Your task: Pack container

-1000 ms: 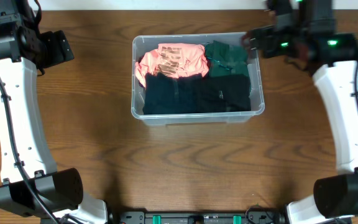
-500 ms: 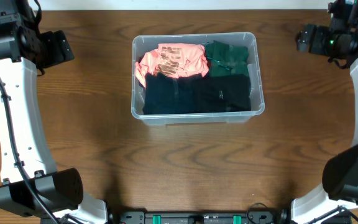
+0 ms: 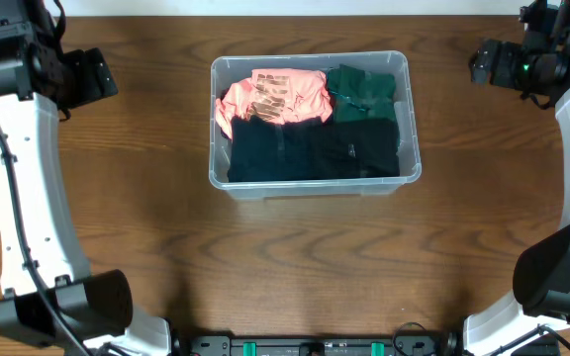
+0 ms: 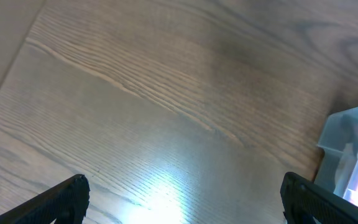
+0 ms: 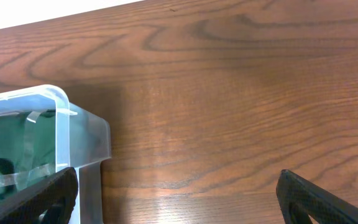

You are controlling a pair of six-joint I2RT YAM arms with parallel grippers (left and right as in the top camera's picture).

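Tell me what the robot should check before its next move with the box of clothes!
1. Is the left pincer open and empty? ok.
2. Is the right pincer open and empty? ok.
3. Are both pincers away from the container, out over the table? ok.
4. Are the pink garment, green garment and dark garment all inside the walls? ok.
5. Is the container sitting flat, not tipped? ok.
6. Are the clothes low enough for a lid to fit? cannot tell.
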